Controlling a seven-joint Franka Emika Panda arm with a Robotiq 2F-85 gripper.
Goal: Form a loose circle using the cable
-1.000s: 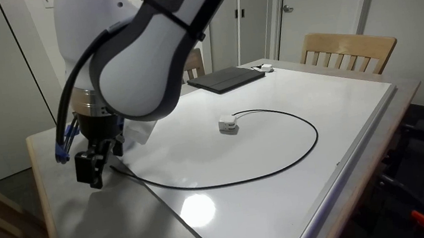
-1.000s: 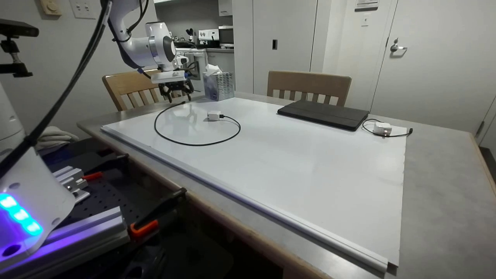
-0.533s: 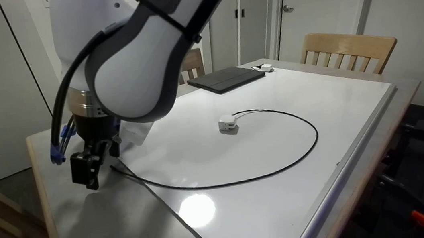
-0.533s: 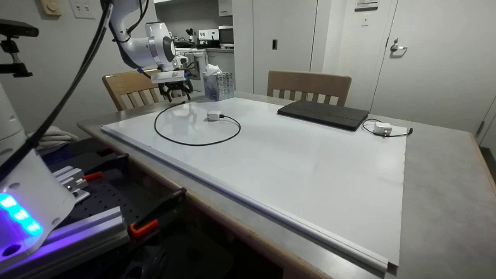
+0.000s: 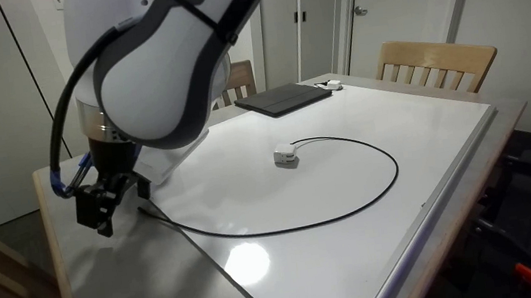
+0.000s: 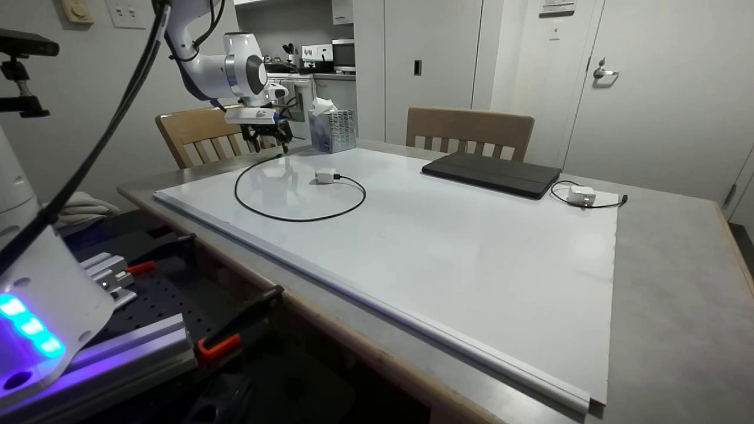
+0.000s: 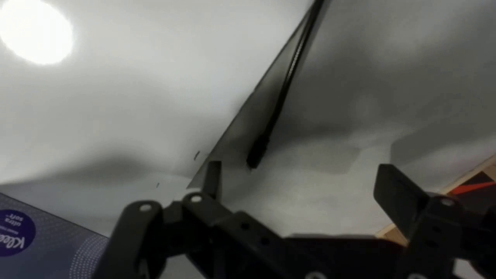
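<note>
The black cable (image 5: 276,233) lies on the white board as a wide open loop; the loop also shows in an exterior view (image 6: 303,220). One end meets a white charger block (image 5: 285,153), also in an exterior view (image 6: 325,175). The other end, a dark plug, lies past the board's edge on the grey table; the cable there shows in the wrist view (image 7: 285,87). My gripper (image 7: 299,166) is open and empty above the table. The plug lies ahead of the fingertips, nearer the left finger, apart from both. The gripper also shows in both exterior views (image 5: 125,212) (image 6: 271,148).
A tissue box (image 6: 336,131) stands close beside the gripper, also at lower left in the wrist view (image 7: 42,240). A flat dark laptop (image 5: 285,100) and another white charger with a short cable (image 6: 582,196) lie farther off. Wooden chairs (image 6: 471,126) stand around the table.
My gripper has shifted a little to the left in both exterior views and turned slightly. The cable and charger block have not moved.
</note>
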